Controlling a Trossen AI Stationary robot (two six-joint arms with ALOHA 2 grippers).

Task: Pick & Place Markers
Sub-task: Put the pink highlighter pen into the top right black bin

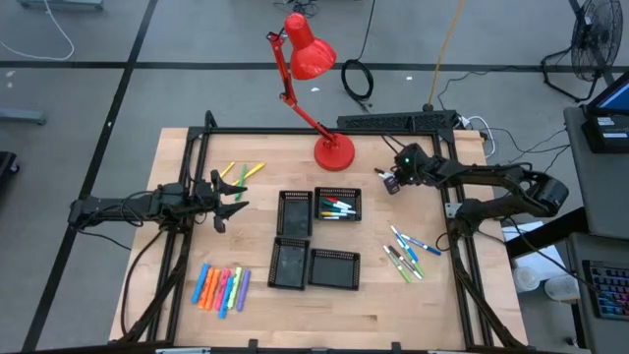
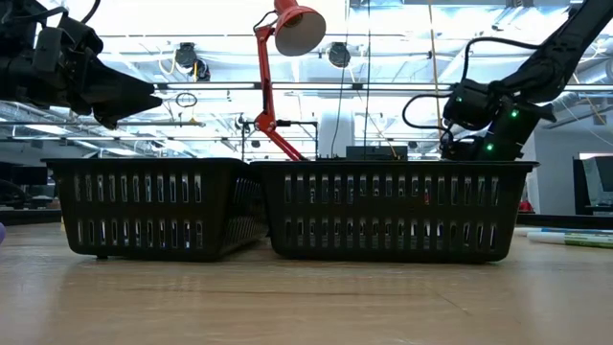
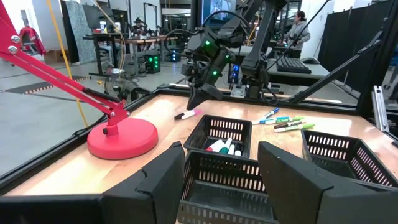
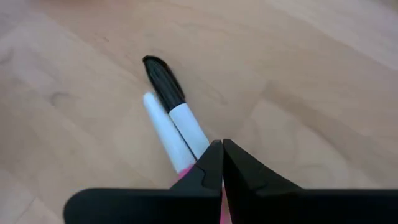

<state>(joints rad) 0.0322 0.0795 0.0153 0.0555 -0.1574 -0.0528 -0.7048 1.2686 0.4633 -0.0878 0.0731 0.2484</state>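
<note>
1. Pink-capped white marker [image 4: 186,134] lies on the wood directly under the right gripper [image 4: 222,163], whose fingers are pressed together, holding nothing.
2. Judgement: spread the fingers, straddle the barrel.
3. Beyond: mesh tray [image 1: 338,205] already holding markers.
4. Left gripper [image 1: 228,201] waits far off, spread wide, empty.

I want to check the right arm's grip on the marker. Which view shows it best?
Right wrist view: the shut right gripper pinches the marker close up. Left wrist view shows it small and far. High view barely shows it; low view hides it.
</note>
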